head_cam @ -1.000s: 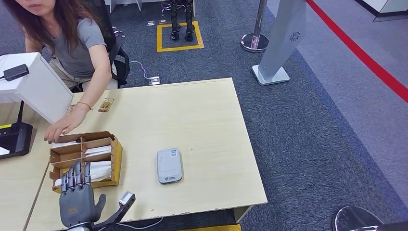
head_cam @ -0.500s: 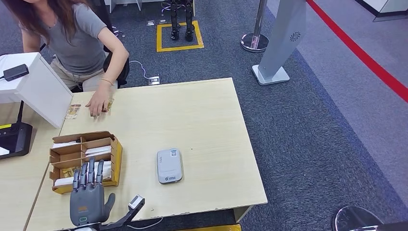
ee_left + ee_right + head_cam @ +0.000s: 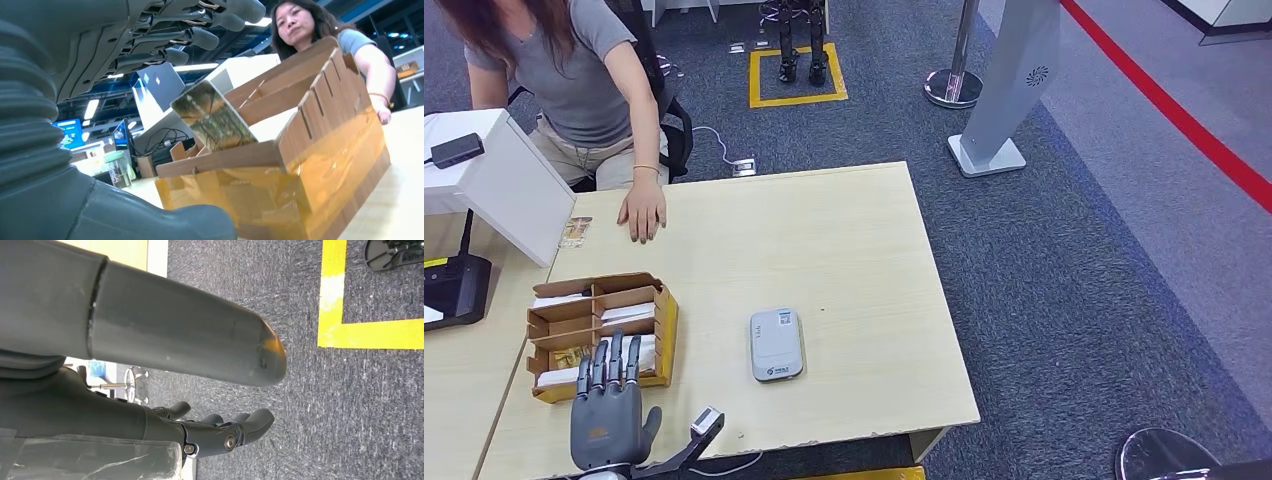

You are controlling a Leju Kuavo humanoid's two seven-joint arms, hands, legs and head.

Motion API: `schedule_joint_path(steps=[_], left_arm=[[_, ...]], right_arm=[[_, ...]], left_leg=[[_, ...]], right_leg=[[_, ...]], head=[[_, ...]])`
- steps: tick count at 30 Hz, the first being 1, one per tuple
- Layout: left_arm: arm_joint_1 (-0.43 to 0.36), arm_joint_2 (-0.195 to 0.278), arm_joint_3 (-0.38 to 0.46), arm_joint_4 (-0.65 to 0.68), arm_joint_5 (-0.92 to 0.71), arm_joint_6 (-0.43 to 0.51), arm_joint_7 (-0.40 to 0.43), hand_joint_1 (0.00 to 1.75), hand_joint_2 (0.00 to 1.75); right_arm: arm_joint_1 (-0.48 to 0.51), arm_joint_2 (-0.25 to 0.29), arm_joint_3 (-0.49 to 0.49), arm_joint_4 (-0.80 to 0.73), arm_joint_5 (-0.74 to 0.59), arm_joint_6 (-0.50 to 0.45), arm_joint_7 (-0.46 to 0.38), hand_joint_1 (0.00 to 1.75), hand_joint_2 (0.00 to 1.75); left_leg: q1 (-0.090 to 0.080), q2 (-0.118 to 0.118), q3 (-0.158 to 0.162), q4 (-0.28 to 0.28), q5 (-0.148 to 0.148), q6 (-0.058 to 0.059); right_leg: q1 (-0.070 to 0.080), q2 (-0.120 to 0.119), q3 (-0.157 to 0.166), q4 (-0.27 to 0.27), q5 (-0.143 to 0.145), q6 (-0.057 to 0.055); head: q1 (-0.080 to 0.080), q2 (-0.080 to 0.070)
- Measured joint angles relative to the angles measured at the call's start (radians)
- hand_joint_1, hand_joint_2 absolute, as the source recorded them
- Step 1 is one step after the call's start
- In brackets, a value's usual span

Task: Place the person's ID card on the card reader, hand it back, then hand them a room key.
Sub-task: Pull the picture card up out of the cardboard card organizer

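The left hand hovers at the near edge of the table, fingers straight and a little apart, holding nothing, its fingertips over the near compartment of the cardboard box. In the left wrist view the fingers stretch above the box without touching it, and a patterned card leans tilted in a compartment near that hand. The box holds white cards in its slots and one patterned card in the near left slot. The reader, a small grey-white slab, lies flat on the table just right of the box, apart from it. At the far left of the table a person's hand rests flat on the wood; what may be under it I cannot tell. Just left of it a small card lies beside a white stand. The right hand hangs over grey carpet near a yellow floor line, fingers open and nearly straight with nothing in them.
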Motion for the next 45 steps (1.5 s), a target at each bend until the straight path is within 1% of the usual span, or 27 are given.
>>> schedule_joint_path(steps=[7, 16, 25, 31, 36, 37, 38, 40, 41, 42, 45], left_arm=[[0.007, 0.003, 0.005, -0.004, 0.000, -0.008, -0.007, 0.00, 1.75], [0.005, 0.029, 0.011, -0.004, 0.000, -0.005, -0.016, 0.00, 1.75], [-0.021, 0.062, 0.015, -0.004, 0.000, 0.001, -0.007, 0.00, 1.75], [-0.030, 0.073, 0.021, -0.004, 0.000, 0.007, -0.009, 0.00, 1.75], [-0.041, 0.074, 0.037, -0.004, 0.001, 0.014, -0.032, 0.00, 1.75], [-0.043, 0.074, 0.040, -0.004, 0.001, 0.014, -0.038, 0.03, 1.75], [-0.043, 0.073, 0.044, -0.004, 0.001, 0.013, -0.045, 0.34, 1.75], [-0.044, 0.071, 0.055, -0.004, 0.001, 0.012, -0.063, 1.21, 1.75], [-0.044, 0.069, 0.061, -0.004, 0.001, 0.010, -0.069, 1.61, 1.75], [-0.044, 0.067, 0.066, -0.004, 0.001, 0.007, -0.074, 1.75, 1.75], [-0.044, 0.057, 0.082, -0.003, 0.001, -0.007, -0.086, 1.75, 1.75]], right_arm=[[0.002, 0.000, 0.000, 0.000, 0.002, 0.000, 0.000, 0.00, 1.75], [0.002, 0.000, 0.000, 0.000, 0.015, 0.000, 0.000, 0.00, 1.75], [0.001, 0.000, 0.000, 0.000, 0.032, 0.010, 0.000, 0.00, 1.75], [0.001, 0.000, 0.000, 0.000, 0.040, 0.011, 0.001, 0.00, 1.75], [0.000, 0.000, 0.000, 0.000, 0.053, 0.012, 0.004, 0.00, 1.75], [0.000, 0.000, 0.000, 0.000, 0.054, 0.012, 0.004, 0.00, 1.75], [0.000, 0.000, 0.000, 0.000, 0.055, 0.012, 0.004, 0.00, 1.75], [0.000, 0.000, 0.000, 0.000, 0.057, 0.012, 0.004, 0.00, 1.75], [0.000, 0.000, 0.000, 0.000, 0.057, 0.012, 0.004, 0.00, 1.75], [0.000, 0.000, 0.000, 0.000, 0.058, 0.012, 0.004, 0.00, 1.75], [-0.001, 0.000, 0.000, 0.000, 0.058, 0.012, 0.004, 0.00, 1.75]], left_leg=[[0.000, 0.000, 0.000, 0.000, 0.000, 0.000], [0.000, 0.000, 0.000, 0.000, 0.000, 0.000], [0.000, 0.000, 0.000, 0.000, 0.000, 0.000], [0.000, 0.000, 0.000, 0.000, 0.000, 0.000], [0.000, 0.000, 0.000, 0.000, 0.000, 0.000], [0.000, 0.000, 0.000, 0.000, 0.000, 0.000], [0.000, 0.000, 0.000, 0.000, 0.000, 0.000], [0.000, 0.000, 0.000, 0.000, 0.000, 0.000], [0.000, 0.000, 0.000, 0.000, 0.000, 0.000], [0.000, 0.000, 0.000, 0.000, 0.000, 0.000], [0.000, 0.000, 0.000, 0.000, 0.000, 0.000]], right_leg=[[0.000, 0.000, 0.000, 0.000, 0.000, 0.000], [0.000, 0.000, 0.000, 0.000, 0.000, 0.000], [0.000, 0.000, 0.000, 0.000, 0.000, 0.000], [0.000, 0.000, 0.000, 0.000, 0.000, 0.000], [0.000, 0.000, 0.000, 0.000, 0.000, 0.000], [0.000, 0.000, 0.000, 0.000, 0.000, 0.000], [0.000, 0.000, 0.000, 0.000, 0.000, 0.000], [0.000, 0.000, 0.000, 0.000, 0.000, 0.000], [0.000, 0.000, 0.000, 0.000, 0.000, 0.000], [0.000, 0.000, 0.000, 0.000, 0.000, 0.000], [0.000, 0.000, 0.000, 0.000, 0.000, 0.000]], head=[[0.000, 0.000], [0.000, 0.000], [0.000, 0.000], [0.000, 0.000], [0.000, 0.000], [0.000, 0.000], [0.000, 0.000], [0.000, 0.000], [0.000, 0.000], [0.000, 0.000], [0.000, 0.000]])
